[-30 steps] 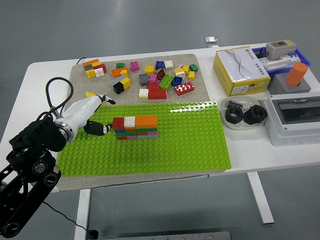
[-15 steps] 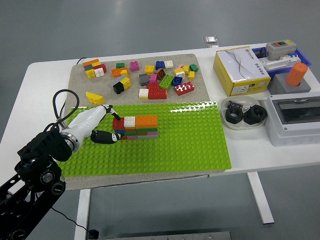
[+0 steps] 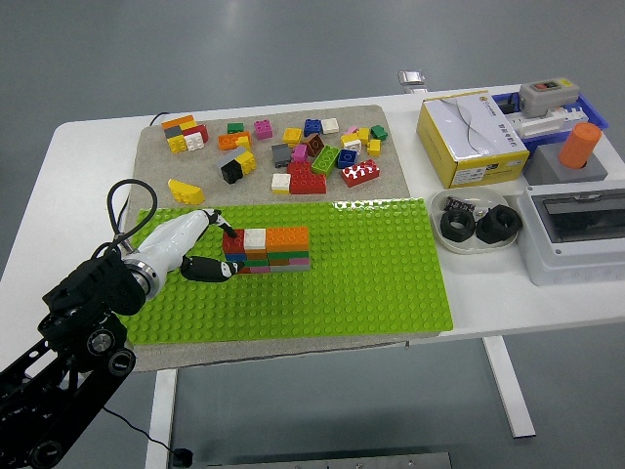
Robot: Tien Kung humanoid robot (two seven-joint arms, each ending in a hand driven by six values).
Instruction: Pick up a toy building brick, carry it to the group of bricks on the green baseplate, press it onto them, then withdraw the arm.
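Since one second ago, the left hand (image 3: 200,246) has travelled to the right over the green baseplate (image 3: 371,274) and now stands at the left end of the group of bricks (image 3: 266,249). Half a second ago it was already almost there; only a small shift toward the stack is seen since then.

One dark fingertip touches the top left corner of the red brick (image 3: 232,241) on the stack, and the black thumb lies lower, just beside the left side of the stack. The fingers are partly closed in a pinch shape, but I cannot tell if a brick is between them or if they only press on the red one.

The stack stands on the left half of the baseplate, with a white brick (image 3: 254,237) and an orange brick (image 3: 286,236) on top beside the red one. Many loose bricks (image 3: 312,156) lie on the beige mat (image 3: 156,147) behind the baseplate, and a yellow brick (image 3: 185,191) lies alone near the mat's left side.

On the right part of the white worktop (image 3: 88,166) are a yellow box (image 3: 469,137), a small dish (image 3: 439,210) with black parts and a grey device (image 3: 576,230).
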